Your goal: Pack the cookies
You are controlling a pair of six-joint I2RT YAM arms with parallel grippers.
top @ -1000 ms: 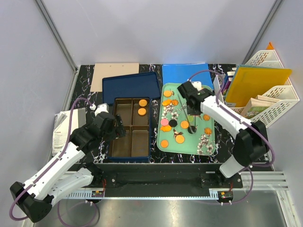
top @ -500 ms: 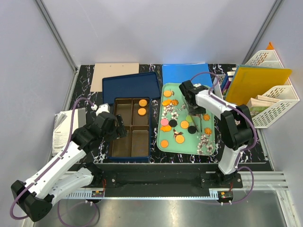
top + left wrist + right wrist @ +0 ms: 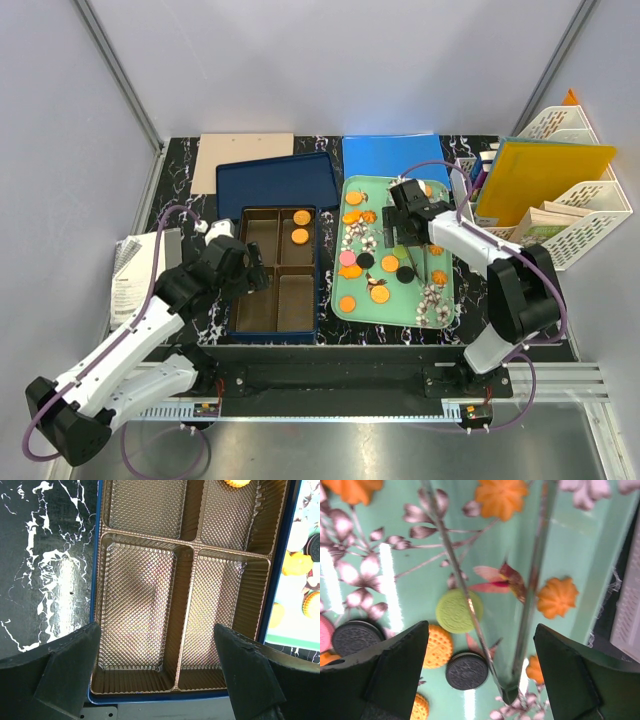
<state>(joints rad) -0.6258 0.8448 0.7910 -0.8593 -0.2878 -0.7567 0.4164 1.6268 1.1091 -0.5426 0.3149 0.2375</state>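
Note:
Several cookies (image 3: 380,293), mostly orange with pink, green and black ones, lie on the mint-green tray (image 3: 400,305). Two orange cookies (image 3: 300,226) sit in the far right compartment of the gold-lined blue box (image 3: 262,300). My right gripper (image 3: 480,625) hovers open over the tray, its fingers either side of metal tongs (image 3: 507,695) that lie loose on it beside a green cookie (image 3: 452,611) and a black cookie (image 3: 466,670). In the top view it is the right gripper (image 3: 405,235). My left gripper (image 3: 156,626) hangs open and empty over the box's near compartments.
A blue lid (image 3: 278,180) lies behind the box, with a tan board (image 3: 245,158) and a blue folder (image 3: 390,155) further back. White file racks with a yellow folder (image 3: 550,175) stand at the right. Papers (image 3: 128,275) lie at the left table edge.
My right gripper was shut on the tongs and has opened, letting them drop onto the tray; the arm shifted slightly toward me. The left arm has not moved.

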